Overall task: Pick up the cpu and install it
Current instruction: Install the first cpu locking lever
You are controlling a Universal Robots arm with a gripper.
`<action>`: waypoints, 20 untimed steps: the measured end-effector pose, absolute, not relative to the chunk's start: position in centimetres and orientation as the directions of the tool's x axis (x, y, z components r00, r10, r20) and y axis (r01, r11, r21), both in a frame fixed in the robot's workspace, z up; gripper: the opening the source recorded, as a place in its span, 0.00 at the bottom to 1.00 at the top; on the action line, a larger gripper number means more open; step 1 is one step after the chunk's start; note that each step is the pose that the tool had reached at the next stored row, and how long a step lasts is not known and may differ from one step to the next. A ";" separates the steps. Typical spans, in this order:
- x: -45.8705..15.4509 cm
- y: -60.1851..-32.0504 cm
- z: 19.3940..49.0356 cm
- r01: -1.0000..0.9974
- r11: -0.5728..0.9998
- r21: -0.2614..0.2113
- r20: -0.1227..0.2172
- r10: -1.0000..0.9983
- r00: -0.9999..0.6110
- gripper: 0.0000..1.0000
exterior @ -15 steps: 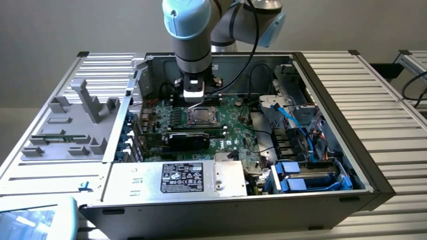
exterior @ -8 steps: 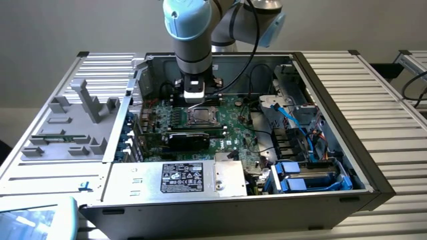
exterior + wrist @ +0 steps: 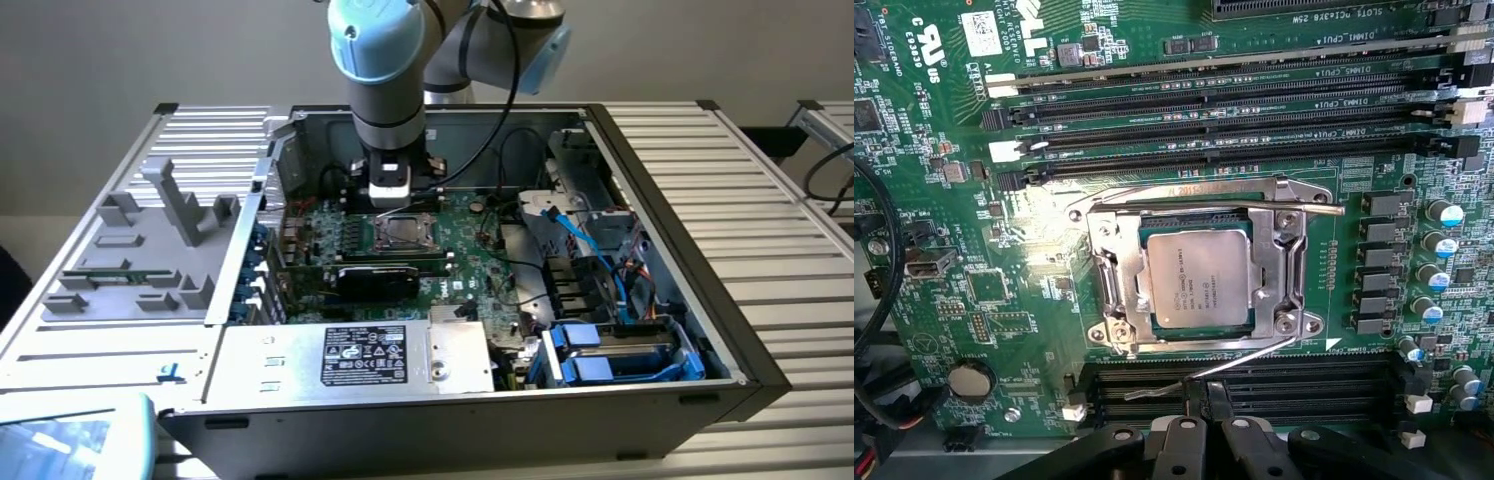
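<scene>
Well, the open computer case (image 3: 667, 180) took up most of what I could see, with the arm (image 3: 387, 90) reaching down into it over the green motherboard (image 3: 984, 290). The pincer (image 3: 1204, 405) was clenched, tips pressed together, and I saw nothing between them. Just ahead of its tips lay the metal socket frame (image 3: 1109, 270). The cpu (image 3: 1199, 275) sat flat inside that frame, silver top up, apart from the pincer and not gripped.

So I judged the picking and placing done and the securing step in hand. The chip looked seated, while the thin wire lever (image 3: 1254, 357) ran slanted right by the pincer's tips instead of lying along the frame's side. Whether the tips touched it I couldn't tell. Latching it, to my mind, would call for a slow, steady push on that lever alone, staying off the chip and the memory slots (image 3: 1304, 385) beside the tips.
</scene>
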State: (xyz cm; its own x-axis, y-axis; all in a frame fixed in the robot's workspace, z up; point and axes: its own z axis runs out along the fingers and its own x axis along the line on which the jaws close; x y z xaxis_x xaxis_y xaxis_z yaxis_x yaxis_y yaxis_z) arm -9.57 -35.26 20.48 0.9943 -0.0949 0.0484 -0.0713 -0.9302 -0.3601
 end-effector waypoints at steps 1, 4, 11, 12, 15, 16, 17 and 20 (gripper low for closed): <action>-9.6 -35.3 20.5 -0.071 -0.930 -0.360 0.048 -0.095 0.994 0.12; -9.5 -35.3 20.4 -0.071 -0.930 -0.360 0.048 -0.095 0.994 0.12; -9.5 -35.3 20.2 -0.071 -0.930 -0.360 0.048 -0.095 0.994 0.12; -9.5 -35.3 20.2 -0.071 -0.930 -0.360 0.048 -0.095 0.994 0.12; -9.4 -35.3 20.2 -0.071 -0.930 -0.360 0.048 -0.095 0.994 0.12; -9.4 -35.3 20.1 -0.071 -0.930 -0.360 0.048 -0.095 0.994 0.12; -9.4 -35.3 20.1 -0.071 -0.930 -0.360 0.048 -0.095 0.994 0.12; -9.3 -35.4 20.1 -0.071 -0.930 -0.360 0.048 -0.095 0.994 0.12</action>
